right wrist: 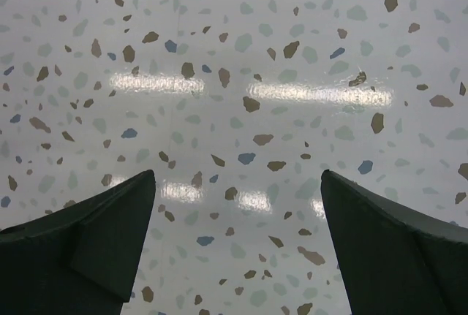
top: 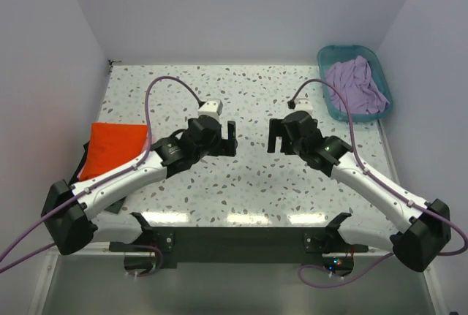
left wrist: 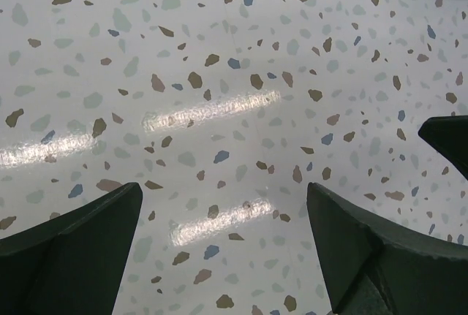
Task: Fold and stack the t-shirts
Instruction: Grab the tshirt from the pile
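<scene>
Grippers face each other over the middle of the speckled table [top: 241, 81], the left gripper [top: 228, 139] and right gripper [top: 276, 136] both spread wide, holding nothing. A folded orange shirt [top: 113, 149] lies at the table's left edge. A crumpled lavender shirt [top: 356, 85] sits in the teal tub [top: 329, 55] at the far right corner.

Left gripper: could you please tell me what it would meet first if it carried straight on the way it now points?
Probably the speckled table: the left gripper is open, and its wrist view shows only tabletop ahead; how far off is unclear.
</scene>
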`<action>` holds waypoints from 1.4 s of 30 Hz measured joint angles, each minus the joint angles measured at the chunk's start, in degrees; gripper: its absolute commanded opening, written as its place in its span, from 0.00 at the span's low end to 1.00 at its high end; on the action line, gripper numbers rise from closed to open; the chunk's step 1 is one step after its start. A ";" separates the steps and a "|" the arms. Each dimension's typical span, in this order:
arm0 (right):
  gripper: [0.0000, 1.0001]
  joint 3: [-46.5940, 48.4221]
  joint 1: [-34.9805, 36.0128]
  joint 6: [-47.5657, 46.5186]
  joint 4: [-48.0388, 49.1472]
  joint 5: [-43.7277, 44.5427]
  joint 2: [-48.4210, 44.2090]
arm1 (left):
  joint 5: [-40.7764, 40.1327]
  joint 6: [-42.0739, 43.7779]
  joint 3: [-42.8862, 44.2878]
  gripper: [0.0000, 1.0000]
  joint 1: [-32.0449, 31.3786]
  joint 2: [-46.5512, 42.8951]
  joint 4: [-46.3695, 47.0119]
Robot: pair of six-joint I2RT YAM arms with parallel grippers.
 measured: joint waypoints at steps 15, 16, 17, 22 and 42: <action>0.99 19.56 -6.54 -3.54 -2.23 1.22 15.58 | 0.61 1.51 2.69 1.00 0.00 -5.79 -4.46; 0.99 22.14 -9.94 -3.76 -1.60 0.59 18.25 | 0.63 1.55 2.78 1.00 0.00 -6.21 -4.66; 0.99 24.72 -13.29 -3.98 -0.61 0.48 20.90 | 0.61 1.62 2.99 1.00 0.00 -6.40 -5.05; 0.99 38.21 -26.86 -4.35 3.52 2.27 35.06 | 0.33 1.88 4.68 1.00 0.00 -6.45 -8.07; 0.98 60.72 -43.28 0.72 7.37 14.71 71.04 | 4.68 3.50 9.18 1.00 7.61 -2.69 -12.96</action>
